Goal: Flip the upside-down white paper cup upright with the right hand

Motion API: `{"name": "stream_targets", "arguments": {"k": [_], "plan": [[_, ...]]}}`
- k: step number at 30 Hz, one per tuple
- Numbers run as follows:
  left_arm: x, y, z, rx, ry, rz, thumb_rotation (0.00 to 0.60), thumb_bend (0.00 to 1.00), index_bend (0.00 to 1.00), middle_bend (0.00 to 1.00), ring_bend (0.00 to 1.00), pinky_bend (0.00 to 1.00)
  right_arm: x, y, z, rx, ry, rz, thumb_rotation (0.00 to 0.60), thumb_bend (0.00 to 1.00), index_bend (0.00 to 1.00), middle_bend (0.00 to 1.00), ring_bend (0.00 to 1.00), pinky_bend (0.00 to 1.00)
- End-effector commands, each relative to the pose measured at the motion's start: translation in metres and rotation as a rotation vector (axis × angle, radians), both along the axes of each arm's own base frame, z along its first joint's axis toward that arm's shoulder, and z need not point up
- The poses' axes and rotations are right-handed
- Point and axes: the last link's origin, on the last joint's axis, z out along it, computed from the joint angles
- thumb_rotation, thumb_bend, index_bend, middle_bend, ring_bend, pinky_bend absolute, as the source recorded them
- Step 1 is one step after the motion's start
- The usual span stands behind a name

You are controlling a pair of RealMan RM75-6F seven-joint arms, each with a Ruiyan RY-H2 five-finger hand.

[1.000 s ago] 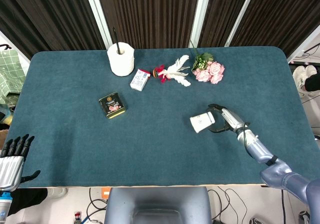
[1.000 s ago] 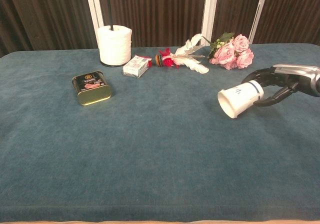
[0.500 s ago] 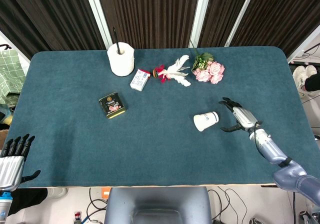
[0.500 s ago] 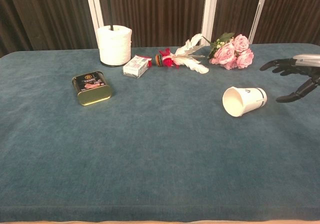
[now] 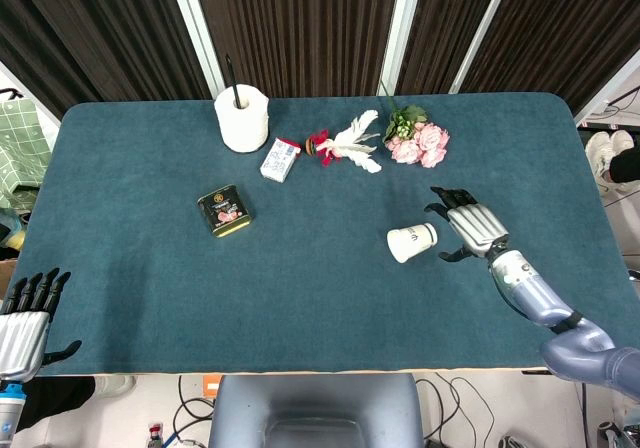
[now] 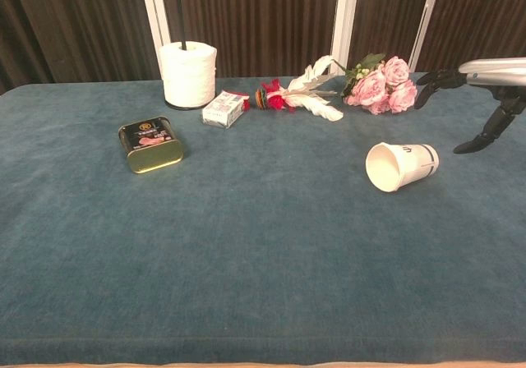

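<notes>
Released a second ago, the paper cup now lies on its side on the counter, mouth toward 8 o'clock. Right hand hovers beyond, fingers apart, empty. Light, crushable; grip mid-wall gently.

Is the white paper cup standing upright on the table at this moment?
No, the white paper cup lies on its side on the table, its open mouth facing left in the chest view.

No text legible: dark marks on the side of the white paper cup, the label of the gold-and-black rectangular tin and the print on the small white-and-blue carton are too small to read.
</notes>
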Motion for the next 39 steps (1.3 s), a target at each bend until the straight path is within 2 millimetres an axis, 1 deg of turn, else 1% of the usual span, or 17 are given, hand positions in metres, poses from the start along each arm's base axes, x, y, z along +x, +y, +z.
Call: {"name": "stream_targets", "arguments": {"k": [1,7,10,13,23,25,28,30,39], "plan": [[0.0,0.0,0.0,0.0,-0.001,0.001,0.599,0.0,0.0,0.0,0.0,0.0,0.011,-0.007,-0.008,0.006,0.046,-0.012,0.6,0.21,0.3,0.01,0.01,0.07],[0.001,0.0,0.001,0.0,-0.003,0.003,0.599,0.0,0.0,0.0,0.0,0.0,0.016,-0.009,-0.025,0.036,0.067,-0.028,0.6,0.21,0.29,0.01,0.01,0.07],[0.0,0.0,0.001,0.006,-0.005,0.004,0.599,0.0,0.0,0.0,0.0,0.0,0.02,-0.007,-0.036,0.06,0.081,-0.023,0.6,0.21,0.28,0.01,0.01,0.07],[0.0,0.0,0.001,0.007,-0.004,0.004,0.599,0.01,0.0,0.0,0.0,0.0,0.022,-0.005,-0.043,0.071,0.093,-0.017,0.6,0.21,0.28,0.01,0.01,0.07],[0.0,0.0,0.002,0.008,-0.013,0.005,0.599,0.01,0.0,0.0,0.0,0.0,0.032,-0.006,-0.052,0.074,0.101,-0.008,0.6,0.23,0.33,0.01,0.01,0.07],[0.0,0.0,0.002,0.008,-0.018,0.005,0.599,0.0,0.0,0.0,0.0,0.0,0.034,-0.006,-0.055,0.076,0.105,-0.003,0.6,0.23,0.32,0.01,0.01,0.07],[0.0,0.0,0.002,0.007,-0.019,0.006,0.599,0.0,0.0,0.0,0.0,0.0,0.036,-0.006,-0.057,0.079,0.106,0.0,0.6,0.23,0.33,0.01,0.01,0.07],[0.0,0.0,0.002,0.007,-0.018,0.006,0.599,0.0,0.0,0.0,0.0,0.0,0.036,-0.008,-0.058,0.077,0.113,0.003,0.6,0.24,0.36,0.01,0.01,0.07],[0.0,0.0,0.003,0.008,-0.018,0.01,0.599,0.0,0.0,0.0,0.0,0.0,0.039,-0.014,-0.064,0.064,0.12,-0.003,0.6,0.25,0.39,0.01,0.01,0.07]]}}
